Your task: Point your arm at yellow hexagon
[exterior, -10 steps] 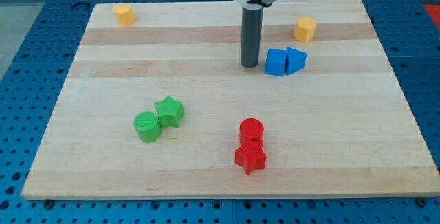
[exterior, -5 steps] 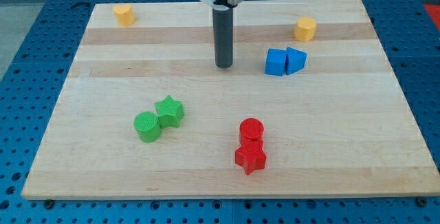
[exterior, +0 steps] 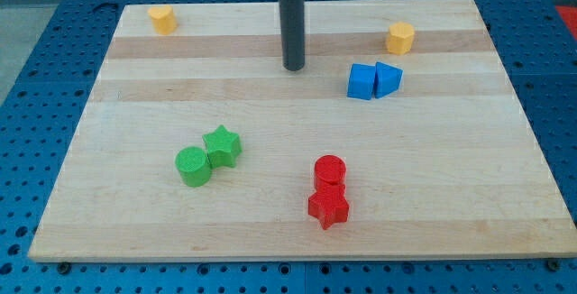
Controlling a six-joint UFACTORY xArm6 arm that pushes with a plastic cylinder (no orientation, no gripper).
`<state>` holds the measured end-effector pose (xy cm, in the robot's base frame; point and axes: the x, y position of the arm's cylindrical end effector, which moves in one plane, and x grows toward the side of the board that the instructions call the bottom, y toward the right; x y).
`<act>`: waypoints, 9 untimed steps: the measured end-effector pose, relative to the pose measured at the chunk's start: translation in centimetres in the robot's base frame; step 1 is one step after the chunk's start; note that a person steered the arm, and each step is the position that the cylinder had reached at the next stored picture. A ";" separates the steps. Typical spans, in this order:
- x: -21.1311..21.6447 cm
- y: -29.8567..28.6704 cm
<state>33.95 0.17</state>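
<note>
The yellow hexagon point(exterior: 400, 37) sits near the view's top right on the wooden board point(exterior: 451, 195). A second yellow block point(exterior: 162, 19), whose shape is hard to make out, sits at the top left corner. My tip point(exterior: 294, 67) rests on the board at top centre, well to the left of the yellow hexagon and slightly below it, touching no block. The rod stands upright.
A blue cube point(exterior: 361, 81) and a blue triangle point(exterior: 389, 78) touch each other just right of my tip. A green cylinder point(exterior: 192, 166) and green star point(exterior: 223, 145) sit at lower left. A red cylinder point(exterior: 329, 170) and red star point(exterior: 328, 206) sit at lower centre.
My tip moved to the view's left, away from the blue cube, then a little toward the view's top. No block has moved.
</note>
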 end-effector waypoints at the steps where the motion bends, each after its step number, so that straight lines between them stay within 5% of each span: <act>1: -0.1 2.4; 9: -1.2 17.5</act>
